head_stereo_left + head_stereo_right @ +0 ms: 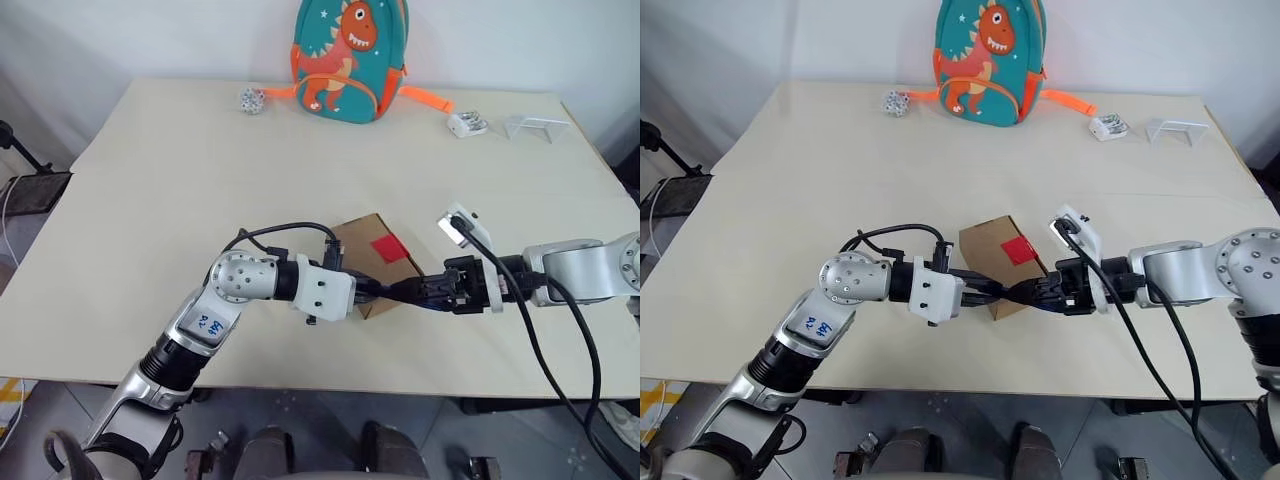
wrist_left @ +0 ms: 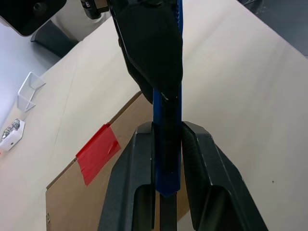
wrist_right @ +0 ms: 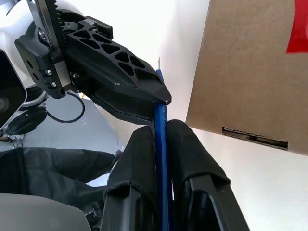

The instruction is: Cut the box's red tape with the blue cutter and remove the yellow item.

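Both arms are meeting low in the middle of the left eye view, in front of the box. From the lower left, the left gripper is reaching rightward, its fingers pinching one end of the blue cutter. From the right, the right gripper is coming in, its fingers pressed together on the cutter's other end, so both are gripping the same tool at once. Just behind, the box is lying at frame centre with the red tape facing up; no yellow item is visible, presumably inside. This looks like a handover: one side should be letting go only once the other's hold feels secure, and the cutter's tip should be kept clear of the cardboard until it is aimed at the tape's seam.
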